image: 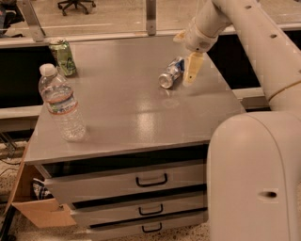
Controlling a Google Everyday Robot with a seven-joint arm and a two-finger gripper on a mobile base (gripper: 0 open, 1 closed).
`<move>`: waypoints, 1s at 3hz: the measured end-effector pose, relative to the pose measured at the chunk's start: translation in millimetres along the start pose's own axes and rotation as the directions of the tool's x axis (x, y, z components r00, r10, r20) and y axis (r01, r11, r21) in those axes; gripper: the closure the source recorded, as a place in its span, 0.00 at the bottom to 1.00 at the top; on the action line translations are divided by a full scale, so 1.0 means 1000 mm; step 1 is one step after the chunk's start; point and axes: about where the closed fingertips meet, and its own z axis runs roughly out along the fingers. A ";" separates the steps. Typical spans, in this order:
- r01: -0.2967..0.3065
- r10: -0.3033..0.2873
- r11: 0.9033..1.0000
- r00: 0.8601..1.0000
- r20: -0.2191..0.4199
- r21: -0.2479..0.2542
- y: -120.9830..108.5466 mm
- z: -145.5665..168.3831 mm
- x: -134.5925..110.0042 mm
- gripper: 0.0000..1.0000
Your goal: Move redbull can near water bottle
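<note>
So, nearest of all is the pale bulk of my own arm (pixel 254 179), filling the lower right because I reach over the desk (pixel 136 117) from that side. Below the desk's front edge sit three drawers (pixel 150 181), all closed, with a cardboard box (pixel 40 209) on the floor at the left corner.

On the desk's near left the water bottle (pixel 61 106) stands upright, cap on. It is my goal marker, so I judge it best left undisturbed. Its tall, light body would likely tip at a careless nudge.

Farther back and well to the right, the redbull can (pixel 170 74) lies on its side, its open-end rim turned toward the front. It is well apart from the bottle, so the carry has not begun. My hand (pixel 193 69) hangs pointing downward just beside the can on its right, placed there, I judge, to line up a pick. The hand is open, and it grasps nothing. A can lying down may roll, so I would want to come down squarely across its body.

At the far left corner a green can (pixel 63 56) stands upright, not my concern. Beyond the desk is a rail, and an office chair (pixel 75 4) on the floor.
</note>
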 end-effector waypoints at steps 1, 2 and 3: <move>0.032 -0.033 0.999 0.999 -0.034 -0.035 -0.006 0.020 -0.010 0.20; 0.053 -0.058 0.996 0.996 -0.070 -0.066 -0.008 0.032 -0.012 0.49; 0.068 -0.075 0.994 0.994 -0.085 -0.084 -0.005 0.032 -0.011 0.74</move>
